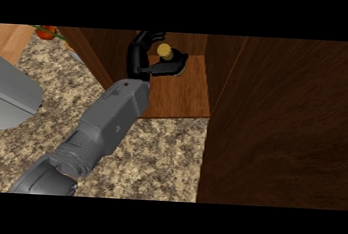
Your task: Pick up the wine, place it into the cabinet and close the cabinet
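Head view, looking steeply down into the open cabinet (pixel 178 97). Left robot hand (pixel 145 55) extended over the cabinet's wooden shelf, fingers curled round the dark wine (pixel 169 59), seen from above as a dark body topped by a yellowish cap. Wine positioned toward the rear of the cabinet shelf, upright as far as can be judged, apparently resting on or just above the board; contact with the shelf not discernible. Grey forearm stretched from the lower left across the speckled desk (pixel 160 153) to the cabinet. Cabinet door (pixel 287 125) swung open, filling the right side, beside the shelf. Right robot hand absent from view. Progress, as a judgement: pick-up complete and carry into the cabinet essentially complete; release of the wine, withdrawal of the arm and closing of the door outstanding.
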Robot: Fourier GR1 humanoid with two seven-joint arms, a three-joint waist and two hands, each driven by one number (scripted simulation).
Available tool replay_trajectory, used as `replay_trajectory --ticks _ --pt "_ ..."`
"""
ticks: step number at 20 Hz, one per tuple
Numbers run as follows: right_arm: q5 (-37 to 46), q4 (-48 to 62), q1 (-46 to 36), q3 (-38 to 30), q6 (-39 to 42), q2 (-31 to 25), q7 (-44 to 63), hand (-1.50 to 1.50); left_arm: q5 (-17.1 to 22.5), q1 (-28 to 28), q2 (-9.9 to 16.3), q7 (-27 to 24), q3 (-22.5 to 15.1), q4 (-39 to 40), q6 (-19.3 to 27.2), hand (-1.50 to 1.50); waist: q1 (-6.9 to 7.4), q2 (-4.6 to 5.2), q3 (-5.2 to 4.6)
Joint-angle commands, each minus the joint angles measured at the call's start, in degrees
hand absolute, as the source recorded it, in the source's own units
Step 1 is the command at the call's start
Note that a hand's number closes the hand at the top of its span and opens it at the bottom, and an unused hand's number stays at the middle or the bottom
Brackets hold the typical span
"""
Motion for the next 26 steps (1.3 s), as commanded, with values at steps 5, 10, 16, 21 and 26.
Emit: replay_trajectory --ticks 5,10,16,21,26 --pt "-1.6 -0.64 -2.73 -1.23 -0.87 0.06 1.33 -1.5 -1.71 -0.87 2.72 1.54 -0.09 2.91 2.39 -1.5 -0.08 0.66 -0.24" --pt "-2.44 -1.0 1.01 0.06 -0.65 0.62 -1.99 -1.5 -3.25 1.11 0.28 0.51 -1.04 4.25 5.11 -1.5 -0.11 0.5 -0.19" --pt "-2.83 -1.41 -2.95 -2.01 -0.74 -0.67 1.97 -1.5 -4.01 3.92 1.61 -1.57 -1.16 3.95 3.32 -1.5 0.11 0.57 -0.26" --pt "-1.87 -3.58 -0.96 0.51 -0.07 -0.07 2.12 -1.5 -2.53 6.43 1.72 -6.57 0.88 2.45 3.01 -1.5 -0.52 0.71 -0.31" --pt "-2.21 0.08 -2.77 -1.91 -0.14 0.11 -0.13 -1.5 -3.24 5.79 2.47 -5.79 0.71 2.7 0.45 -1.5 -0.15 0.8 -0.27"
